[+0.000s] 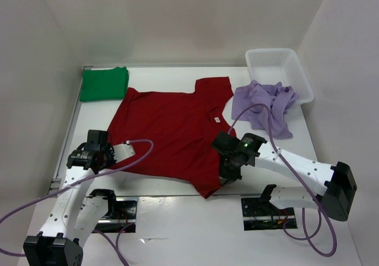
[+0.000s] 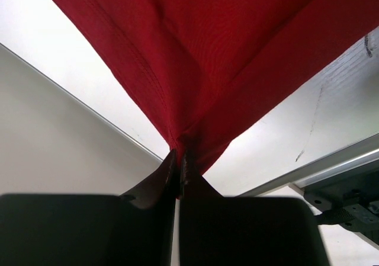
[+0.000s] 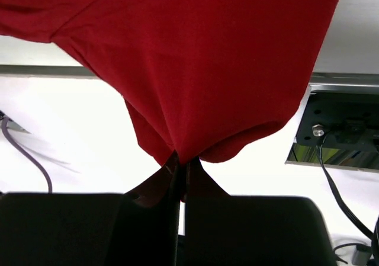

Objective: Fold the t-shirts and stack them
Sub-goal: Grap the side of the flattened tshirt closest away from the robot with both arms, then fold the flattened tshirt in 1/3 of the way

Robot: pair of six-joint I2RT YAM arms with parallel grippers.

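While white walls box the table, both end effectors clench the red shirt.

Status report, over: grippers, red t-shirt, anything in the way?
Left gripper shut on red t-shirt, near edge. Right gripper shut on it too. Green t-shirt folded; lavender t-shirt crumpled by basket. Nothing on the red one.

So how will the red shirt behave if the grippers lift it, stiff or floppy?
Probably floppy: the red shirt fans out in folds from where the left gripper and right gripper pinch it. Likely light, since small pinches hold it. The middle may sag between the grips.
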